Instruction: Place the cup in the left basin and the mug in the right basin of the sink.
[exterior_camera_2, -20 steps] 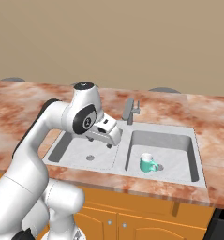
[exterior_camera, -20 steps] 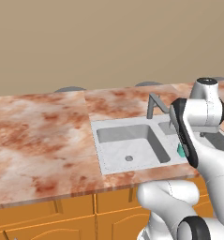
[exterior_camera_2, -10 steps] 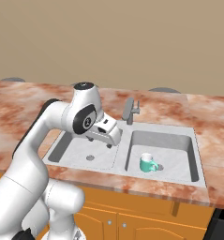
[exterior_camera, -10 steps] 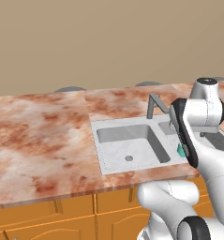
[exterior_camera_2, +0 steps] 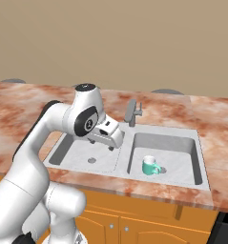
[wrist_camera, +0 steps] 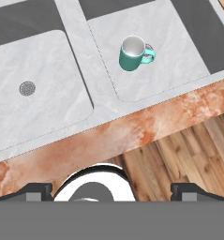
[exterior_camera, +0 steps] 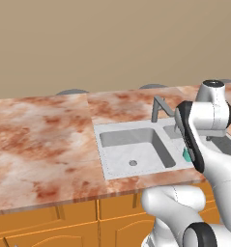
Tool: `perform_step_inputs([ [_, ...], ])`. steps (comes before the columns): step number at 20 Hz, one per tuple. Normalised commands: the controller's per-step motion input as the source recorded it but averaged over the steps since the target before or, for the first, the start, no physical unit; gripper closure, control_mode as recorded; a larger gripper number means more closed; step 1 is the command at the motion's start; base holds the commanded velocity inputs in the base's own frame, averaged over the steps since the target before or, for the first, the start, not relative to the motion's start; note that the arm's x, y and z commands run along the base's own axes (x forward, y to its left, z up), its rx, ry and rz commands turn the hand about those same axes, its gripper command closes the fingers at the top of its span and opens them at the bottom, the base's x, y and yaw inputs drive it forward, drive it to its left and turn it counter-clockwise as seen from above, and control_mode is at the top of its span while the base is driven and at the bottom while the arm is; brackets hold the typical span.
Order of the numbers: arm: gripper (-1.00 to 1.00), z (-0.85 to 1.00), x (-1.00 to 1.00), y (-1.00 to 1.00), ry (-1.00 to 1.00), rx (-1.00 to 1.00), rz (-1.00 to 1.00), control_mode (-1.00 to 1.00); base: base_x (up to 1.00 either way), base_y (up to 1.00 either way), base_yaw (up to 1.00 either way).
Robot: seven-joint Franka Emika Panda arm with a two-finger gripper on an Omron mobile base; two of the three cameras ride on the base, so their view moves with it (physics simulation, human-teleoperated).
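Observation:
The teal mug (exterior_camera_2: pixel 151 166) stands upright on the floor of the right basin (exterior_camera_2: pixel 180 151), its white inside showing and its handle to the side. In the hand view the mug (wrist_camera: pixel 134 53) sits in the right basin (wrist_camera: pixel 172 44), with the left basin (wrist_camera: pixel 43 115) and its round drain beside it. My gripper (exterior_camera_2: pixel 113 142) hangs open and empty in front of the sink, near the counter's front edge. Its fingertips (wrist_camera: pixel 36 190) stand wide apart, well clear of the mug. A sliver of the mug (exterior_camera: pixel 186 154) peeks out behind my arm. The cup is out of view.
A grey faucet (exterior_camera_2: pixel 133 112) rises behind the sink's divider. Marbled reddish counter (exterior_camera: pixel 39 140) spreads to the left of the sink. Orange cabinet fronts (exterior_camera_2: pixel 149 224) run below, and wooden floor (wrist_camera: pixel 179 150) lies past the counter's front edge.

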Motion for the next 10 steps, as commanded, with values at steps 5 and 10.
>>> perform_step_inputs([
  [5,-1.00,0.00,0.00,0.00,0.00,0.00,0.00,1.00,-0.22,-0.21,-0.03],
  [10,-1.00,0.00,0.00,0.00,0.00,0.00,0.00,1.00,-0.46,-0.26,0.00],
])
